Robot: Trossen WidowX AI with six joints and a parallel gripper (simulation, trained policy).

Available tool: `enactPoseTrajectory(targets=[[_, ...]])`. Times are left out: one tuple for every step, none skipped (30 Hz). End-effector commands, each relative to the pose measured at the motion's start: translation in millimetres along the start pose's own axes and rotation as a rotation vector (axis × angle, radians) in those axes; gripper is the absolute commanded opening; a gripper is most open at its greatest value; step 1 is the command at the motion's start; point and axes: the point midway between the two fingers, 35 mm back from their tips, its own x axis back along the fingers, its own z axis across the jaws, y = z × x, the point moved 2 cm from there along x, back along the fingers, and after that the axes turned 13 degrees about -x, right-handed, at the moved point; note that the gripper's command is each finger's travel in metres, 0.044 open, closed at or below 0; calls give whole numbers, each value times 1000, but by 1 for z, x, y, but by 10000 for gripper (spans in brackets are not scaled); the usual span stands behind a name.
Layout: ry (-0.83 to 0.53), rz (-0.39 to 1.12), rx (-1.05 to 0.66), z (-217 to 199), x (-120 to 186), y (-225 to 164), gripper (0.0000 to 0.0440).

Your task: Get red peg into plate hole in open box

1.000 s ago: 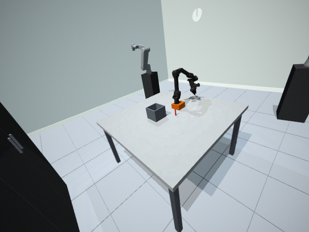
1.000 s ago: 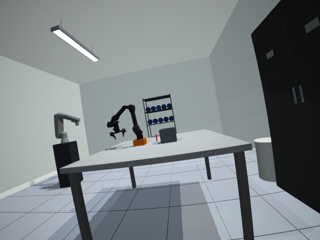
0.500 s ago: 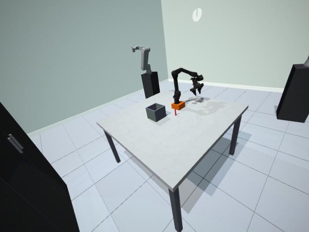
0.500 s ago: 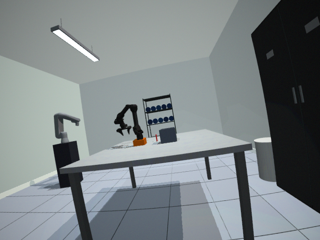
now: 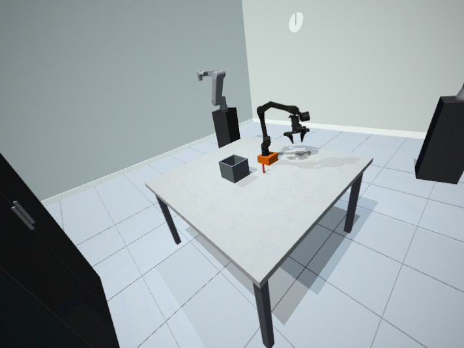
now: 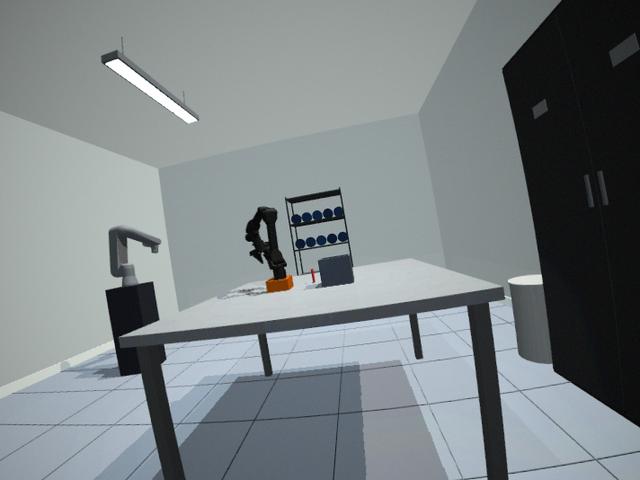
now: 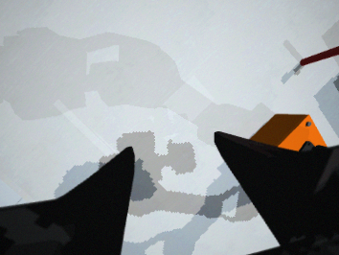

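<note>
The slim red peg (image 5: pixel 263 168) (image 6: pixel 312 275) (image 7: pixel 320 56) stands upright on the pale, faintly mottled tabletop (image 5: pixel 240 213) (image 6: pixel 331 303) (image 7: pixel 201 53), between the square, open-topped dark grey box (image 5: pixel 234 170) (image 6: pixel 336 271) and the orange block-shaped base (image 5: pixel 272 159) (image 6: pixel 280 284) (image 7: pixel 292 131) of the black jointed arm (image 5: pixel 263 123) (image 6: pixel 272 232). Peg and box are apart. The top view shows part of the box's inner walls, but its bottom and the plate there are hidden.

The black two-fingered hand (image 5: pixel 297 141) (image 6: pixel 255 256) (image 7: pixel 174 144) hangs above the tabletop on the far side of the base from the box, well apart from the peg. Its fingers are spread open, with nothing between them. In the wrist view, the peg lies off toward the upper right edge, outside the fingers' gap, and the base shows partly behind one finger.
</note>
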Motion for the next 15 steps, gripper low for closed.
enactPoseTrajectory(targets=[[-29, 10, -135, -8, 2, 23, 321], [-36, 12, -169, -10, 2, 29, 318], [-43, 14, -203, -12, 2, 35, 315], [-51, 16, -237, -15, 3, 40, 311], [-58, 18, -272, -18, 3, 46, 308], [-65, 20, -306, -20, 4, 52, 305], [-72, 22, -340, -23, 4, 58, 302], [-79, 24, -374, -26, 5, 63, 299], [-86, 26, -408, -29, 5, 69, 296], [-93, 28, -442, -33, 6, 74, 293], [-100, 30, -477, -36, 6, 80, 290], [-106, 32, -511, -40, 7, 85, 287], [-113, 34, -545, -44, 8, 90, 284], [-120, 36, -579, -47, 8, 96, 282], [-127, 38, -613, -51, 9, 101, 279]])
